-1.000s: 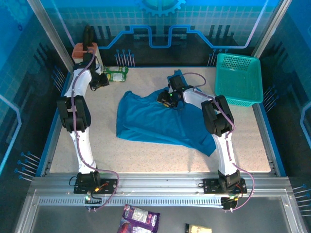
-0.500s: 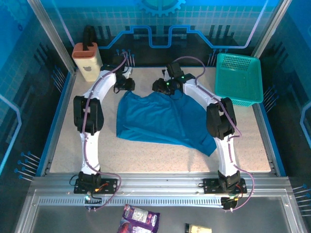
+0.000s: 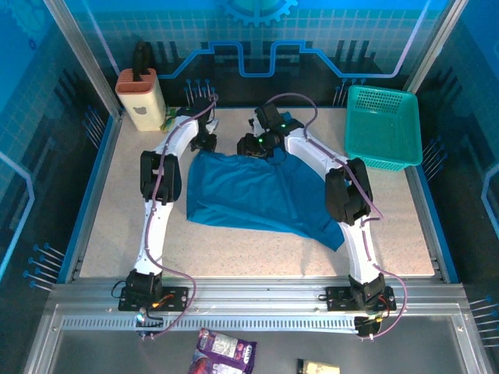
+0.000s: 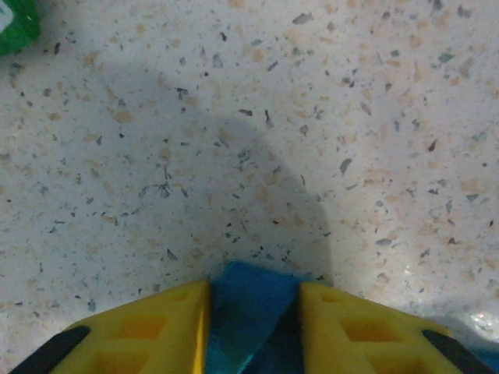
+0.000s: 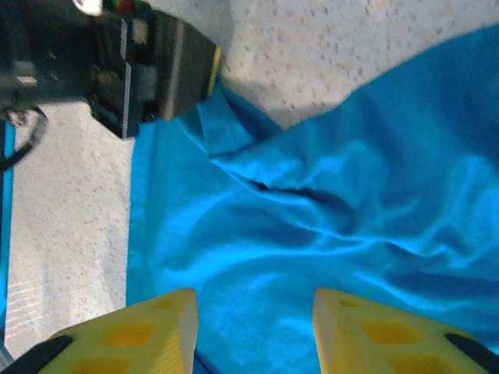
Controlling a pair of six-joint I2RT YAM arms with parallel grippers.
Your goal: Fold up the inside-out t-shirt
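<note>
1. Overhead, and the inside-out t-shirt (image 3: 261,195) lies spread out on the middle of the speckled table (image 3: 117,218), blue-teal, rumpled, its near right corner trailing toward the right arm's base.
2. The left gripper (image 3: 204,143) is down at the shirt's far left corner, its arm stretched out along the left side of the cloth.
3. From the left wrist, the yellow fingers (image 4: 148,331) stand apart, and a blue point of the shirt sits right in the gap between them, poking just past the tips. Bare tabletop beyond, in shadow.
4. There is a scrap of a green packet (image 4: 12,23) at the top left corner of that view, well clear of the fingers.
5. The right gripper (image 3: 251,146) hangs over the shirt's far edge, near the middle and close beside the left one.
6. From the right wrist, its jaws are parted, with creased blue cloth showing between and beyond them. I cannot tell whether the fingers touch the cloth.
7. The same view catches the left gripper's black body and yellow tip at the folded-over corner of the shirt.
8. The teal mesh basket (image 3: 383,128) sits at the far right corner, apart from the shirt, and a tan container (image 3: 140,100) stands at the far left.
</note>
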